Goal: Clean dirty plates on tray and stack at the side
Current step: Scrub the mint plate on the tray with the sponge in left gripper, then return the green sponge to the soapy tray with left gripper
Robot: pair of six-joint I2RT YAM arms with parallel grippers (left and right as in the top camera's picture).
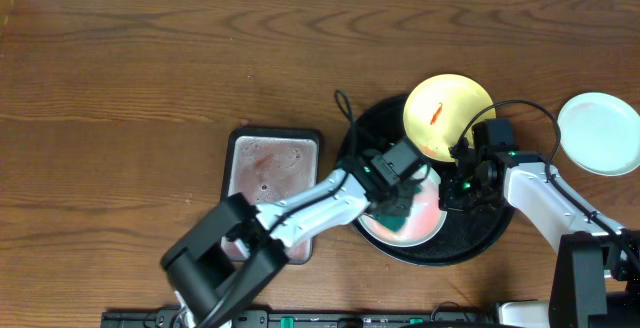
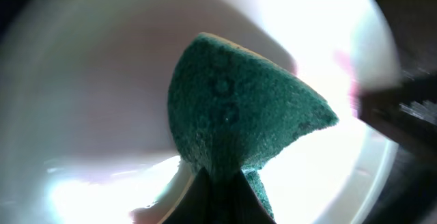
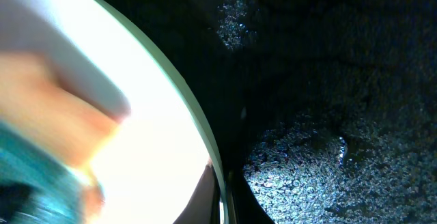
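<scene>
plates: three
yellow plate: orange streak, leaning on the tray's far rim
smeared plate: pinkish, inside the wet black tray
white plate: clean, on the bench, right
left tool: pinching one teal sponge on the smeared plate
right tool: pressed together at that plate's rim
grey tray: one, left

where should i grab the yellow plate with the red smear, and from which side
Pinch the yellow plate by the thin rim at its far edge, which seems to overhang the black tray. Come from the far right, one finger above, one below: the shallow dish offers no other hold. The right claw crowds its near edge; the left claw holds the teal sponge.
</scene>
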